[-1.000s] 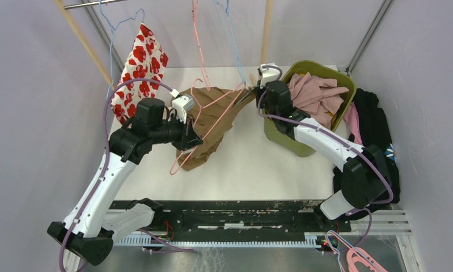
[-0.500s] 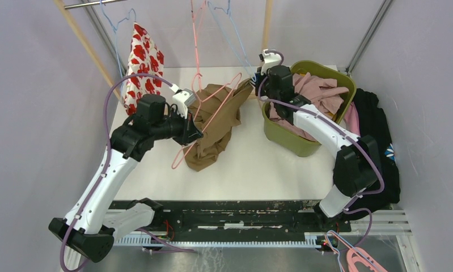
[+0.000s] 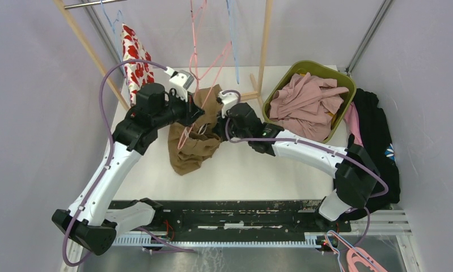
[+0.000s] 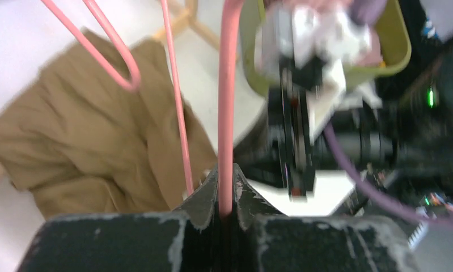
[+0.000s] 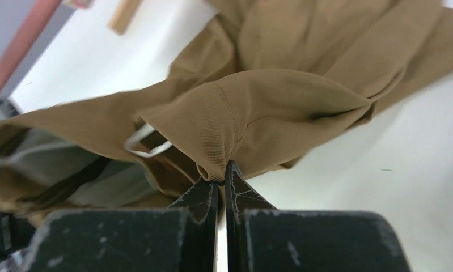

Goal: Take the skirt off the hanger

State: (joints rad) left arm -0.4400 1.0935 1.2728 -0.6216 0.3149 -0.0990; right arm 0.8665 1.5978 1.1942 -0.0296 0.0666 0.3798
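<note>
Gripping the pink hanger (image 4: 228,102), the left fingers (image 4: 226,190) are pinched tight on its wire, which rises straight up from between their tips in the left wrist view. The right fingers (image 5: 221,182) are clamped on a fold of the tan skirt (image 5: 280,107), right at a stitched seam. A small white loop (image 5: 147,144) pokes out of the cloth beside that fold, too blurred to read.

From above, the skirt (image 3: 193,150) hangs in a loose bunch from the right fingers, between the two arms near the middle of the tabletop (image 3: 258,164). Its lower end seems to rest on the surface. The left fingers (image 3: 197,115) and right fingers (image 3: 215,128) sit just beside each other, with the cloth between them.

A second ago the right arm reached to the near corner of the green bin (image 3: 344,85), pulling the skirt's far edge out so the cloth spread in a wide fan. It has since swung in to the middle, and the skirt has gathered into a loose bundle. The left arm has drawn back toward the rail and the hanger stands steeper. The red-flowered garment (image 3: 134,62) on the rail has turned edge-on and shows thinner. The pink cloth (image 3: 306,102) in the bin and the black clothes (image 3: 377,130) at the right lie as before.
</note>
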